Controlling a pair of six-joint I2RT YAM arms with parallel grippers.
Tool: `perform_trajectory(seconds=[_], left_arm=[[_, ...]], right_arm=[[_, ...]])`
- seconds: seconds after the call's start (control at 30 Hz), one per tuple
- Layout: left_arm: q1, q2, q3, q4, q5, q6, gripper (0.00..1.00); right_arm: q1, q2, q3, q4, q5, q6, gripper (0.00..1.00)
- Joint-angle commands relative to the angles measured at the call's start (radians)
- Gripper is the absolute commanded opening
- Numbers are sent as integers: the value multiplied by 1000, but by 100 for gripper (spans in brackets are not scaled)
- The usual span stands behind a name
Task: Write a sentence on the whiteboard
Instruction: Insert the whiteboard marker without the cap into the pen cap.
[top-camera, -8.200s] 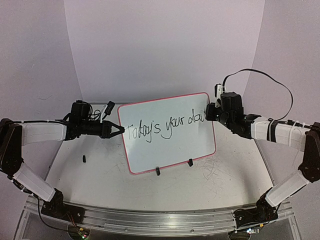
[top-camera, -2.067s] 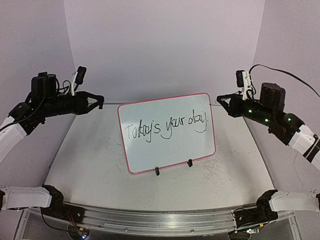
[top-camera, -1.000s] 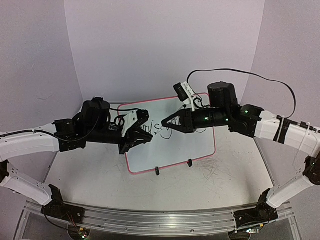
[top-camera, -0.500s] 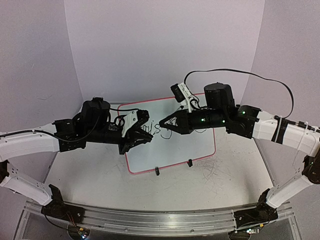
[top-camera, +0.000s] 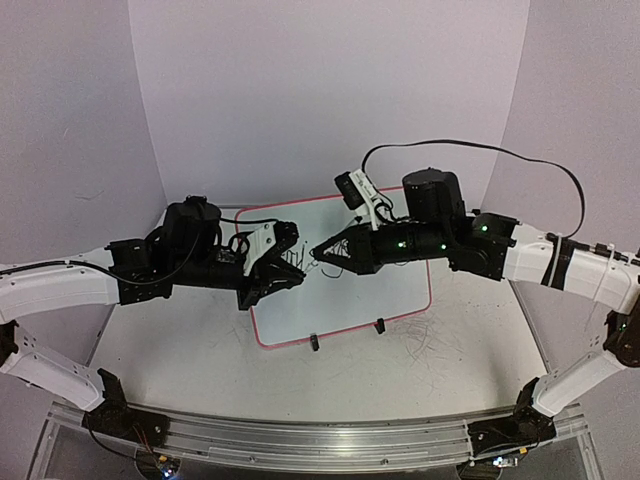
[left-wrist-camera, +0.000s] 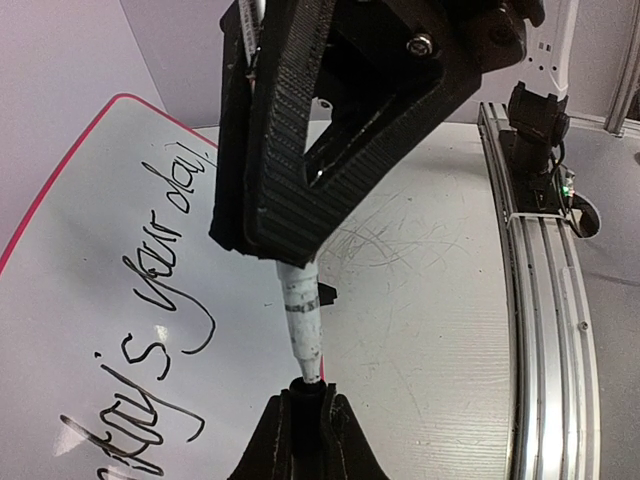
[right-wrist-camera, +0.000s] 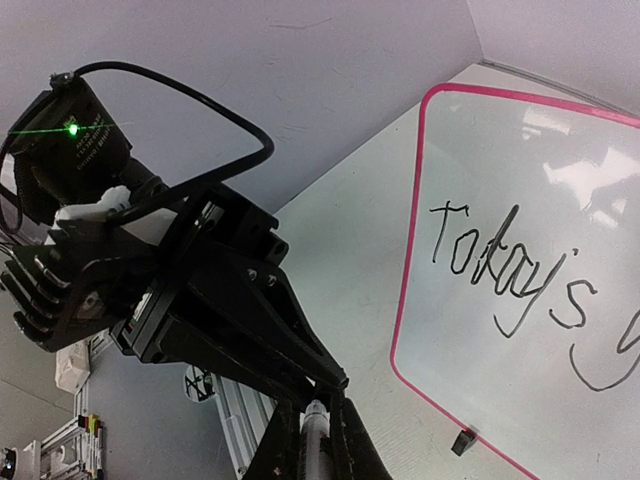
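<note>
1. The left fingers (top-camera: 283, 268) are clenched on the dark end of a white marker (left-wrist-camera: 302, 320).
2. The right fingers (top-camera: 325, 250) grasp the same marker's white barrel, nearly tip to tip with the left fingers.
3. The whiteboard (top-camera: 350, 300) lies flat on the counter (top-camera: 190, 345), well below both sets of fingers.
4. The sentence (right-wrist-camera: 510, 270) runs across the whiteboard; from above, the fingers hide most of it.

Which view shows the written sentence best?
Left wrist: the sentence reads through to "your day", only its start cut off. Right wrist shows little beyond "Today's". In top external, the left gripper and right gripper hide most of it.
</note>
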Motion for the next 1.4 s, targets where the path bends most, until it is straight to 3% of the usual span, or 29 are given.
perform_trajectory(seconds=[0.0, 0.3, 0.5, 0.67, 1.0, 1.13, 1.37], left_arm=[[-3, -24, -5, 42, -2, 3, 0], [-2, -31, 20, 44, -24, -4, 0], [-17, -15, 57, 101, -136, 23, 0], [-43, -29, 45, 239, -214, 88, 0], [-175, 71, 157, 247, -288, 287, 0], [-216, 101, 169, 260, -370, 296, 0], [-222, 39, 145, 271, -365, 179, 0]], right_arm=[[13, 30, 43, 35, 18, -1, 0], [65, 101, 67, 28, 114, 4, 0], [99, 147, 74, 22, 180, 77, 0], [106, 186, 80, 23, 110, 128, 0], [115, 318, 166, -117, -38, 159, 0], [117, 315, 148, -49, -99, 216, 0], [118, 269, 59, 52, -75, 243, 0]])
